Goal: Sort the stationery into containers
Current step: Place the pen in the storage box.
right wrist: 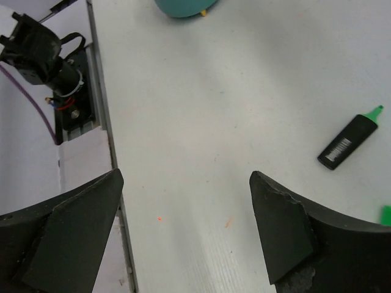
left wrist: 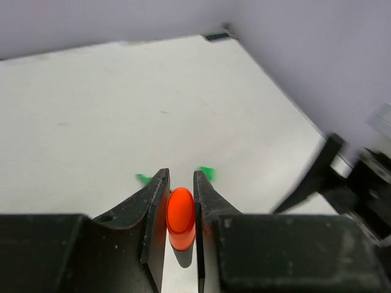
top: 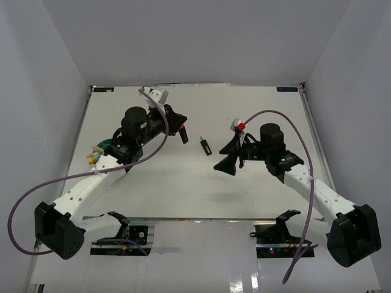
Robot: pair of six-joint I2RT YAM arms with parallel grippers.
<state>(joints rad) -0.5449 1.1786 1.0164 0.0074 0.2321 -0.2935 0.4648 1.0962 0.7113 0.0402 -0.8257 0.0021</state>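
Gripping the orange-capped marker (left wrist: 181,210), your left gripper (left wrist: 180,182) has both jaws pressed against the cap's sides. Your right gripper (right wrist: 184,180) hangs with its jaws spread wide and nothing between them. The green-capped marker (right wrist: 348,141) lies on the table (right wrist: 201,122) beyond its fingers, and the teal tub (right wrist: 183,7) sits farther off.

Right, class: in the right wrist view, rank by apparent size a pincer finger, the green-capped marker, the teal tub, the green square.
1. Pincer finger, swollen by nearness to the camera.
2. Marker.
3. Green square, cut by the frame edge.
Tub: only a sliver shows at the top, so unranked.
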